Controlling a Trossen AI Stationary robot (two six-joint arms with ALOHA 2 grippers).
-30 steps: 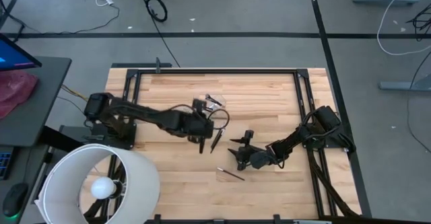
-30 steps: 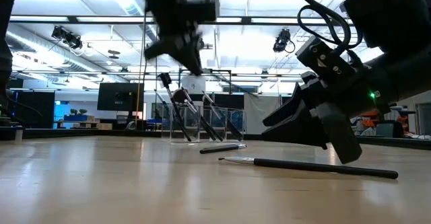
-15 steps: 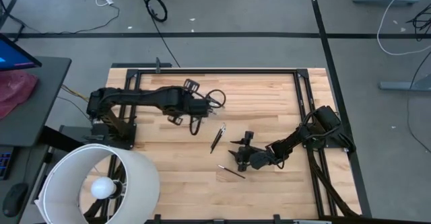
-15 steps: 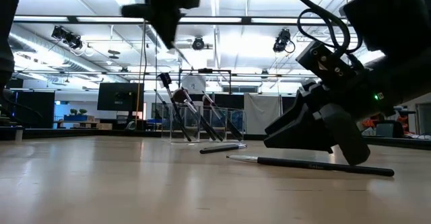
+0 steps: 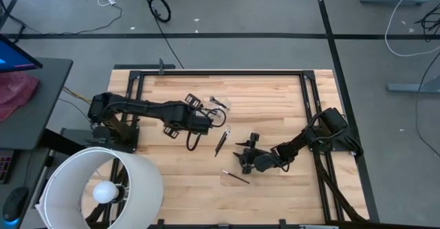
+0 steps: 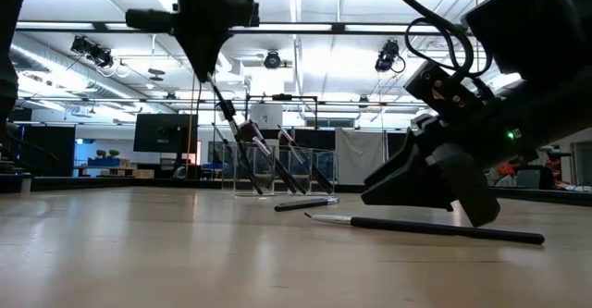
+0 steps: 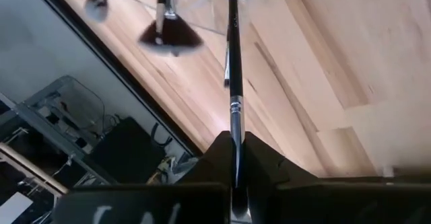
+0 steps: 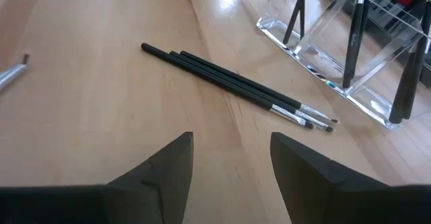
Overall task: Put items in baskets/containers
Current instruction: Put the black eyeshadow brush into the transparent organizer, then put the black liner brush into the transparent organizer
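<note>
My left gripper (image 5: 205, 122) is raised above the table, just near-left of the clear container (image 5: 216, 105), and is shut on one slim dark brush (image 7: 234, 62). Several brushes stand in the container (image 8: 350, 42), leaning on its walls. A small bundle of dark brushes (image 5: 221, 141) lies flat on the wood beside it, and appears again in the right wrist view (image 8: 236, 86). A single brush (image 5: 235, 177) lies nearer the table's near edge. My right gripper (image 5: 247, 157) is open, low over the table between that single brush and the bundle. My left gripper pinches the brush between its two fingers at the silver ferrule (image 7: 234, 126). The fingers lie along the brush. The long dark handle (image 7: 233, 35) runs straight out past the fingertips toward the container. The brush is lifted clear of the table.
A big white lampshade (image 5: 96, 188) with a bulb stands at the table's near left corner. Black frame rails (image 5: 302, 98) edge the table on the far and right sides. Bare wood lies between the two arms and along the near edge.
My left gripper has risen a little higher above the table, swung toward the table's far left and turned partway, and it now stands beside the container. My right gripper has stayed low by the single brush.
</note>
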